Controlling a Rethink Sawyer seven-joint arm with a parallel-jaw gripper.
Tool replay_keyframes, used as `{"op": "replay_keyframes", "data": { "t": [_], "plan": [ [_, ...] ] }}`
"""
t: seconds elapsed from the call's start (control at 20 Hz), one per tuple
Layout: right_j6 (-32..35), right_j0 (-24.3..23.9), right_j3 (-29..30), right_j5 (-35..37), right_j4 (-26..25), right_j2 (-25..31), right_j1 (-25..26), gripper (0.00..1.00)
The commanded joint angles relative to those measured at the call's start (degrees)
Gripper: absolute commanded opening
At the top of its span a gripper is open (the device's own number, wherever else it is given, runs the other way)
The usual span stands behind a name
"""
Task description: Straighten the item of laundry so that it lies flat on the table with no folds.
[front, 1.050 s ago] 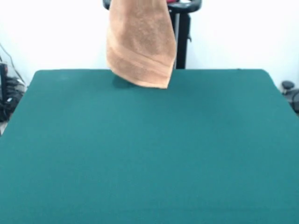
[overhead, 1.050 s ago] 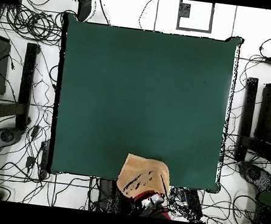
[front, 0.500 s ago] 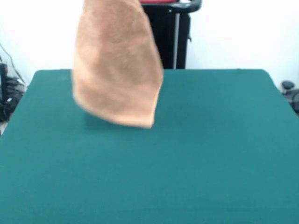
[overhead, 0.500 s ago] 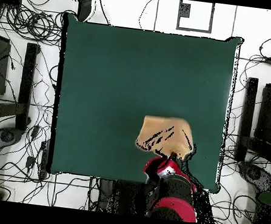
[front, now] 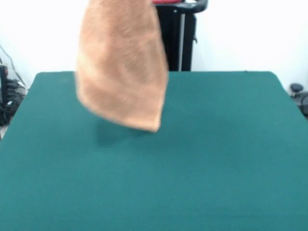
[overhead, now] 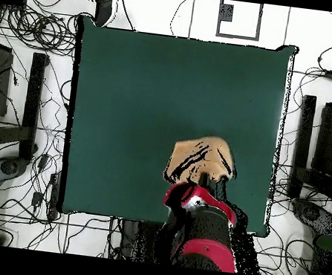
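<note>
Orange-tan terry, the towel [front: 121, 67] hangs in the air, draping down from above with its lower edge clear of the green counter [front: 216, 159] and a faint shadow beneath it. From overhead the towel [overhead: 202, 160] bunches just past the tip of the red and black arm [overhead: 199, 226], over the counter [overhead: 144, 96] on the robot's side. The claw is closed on the towel, which dangles from it.
</note>
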Motion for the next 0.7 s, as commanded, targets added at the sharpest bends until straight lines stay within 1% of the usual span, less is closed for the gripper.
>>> {"op": "replay_keyframes", "data": {
  "t": [0.05, 0.15, 0.25, 0.35, 0.5, 0.65, 0.7],
  "plan": [
    [-22.7, 3.4, 8.7, -18.0, 8.7, 5.2, -2.7, 0.0],
    [8.6, -16.1, 10.2, -31.1, -20.5, 29.3, 3.3, 0.0],
    [18.2, -19.7, 10.0, -32.4, -28.7, 33.4, 1.2, 0.0],
    [20.6, -21.4, 10.2, -32.3, -30.4, 35.5, 0.5, 0.0],
    [24.0, -23.4, 9.8, -33.2, -34.9, 38.2, -0.8, 0.0],
    [24.7, -23.7, 8.8, -35.0, -37.6, 37.1, 0.1, 0.0],
    [23.9, -23.7, 8.1, -34.8, -37.7, 37.0, 0.9, 0.0]
  ]
}}
